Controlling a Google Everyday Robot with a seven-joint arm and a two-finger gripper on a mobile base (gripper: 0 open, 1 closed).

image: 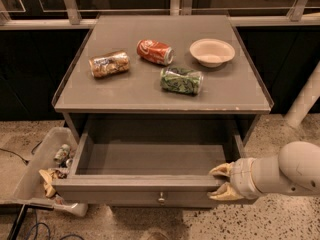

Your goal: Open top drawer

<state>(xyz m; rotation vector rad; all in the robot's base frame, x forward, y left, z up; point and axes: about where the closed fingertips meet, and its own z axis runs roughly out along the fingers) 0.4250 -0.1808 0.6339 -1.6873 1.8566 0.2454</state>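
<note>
The top drawer [125,194] of the grey cabinet stands pulled out, its plain grey box empty inside. Its flat front carries a small round metal knob [161,199] at centre. My gripper [220,182] is at the right end of the drawer front, reaching in from the right on a white arm [285,174]. One tan finger [220,170] lies over the top edge of the front panel and the other sits against its face, so the panel is clamped between them. The lower drawers are hidden behind the pulled-out top drawer.
On the cabinet top [235,91] lie a brown can [109,64], a red can [155,52] and a green can [181,80], with a white bowl [212,52] at the back right. A grey bin [42,171] with trash stands left of the drawer. A white post [305,101] is at right.
</note>
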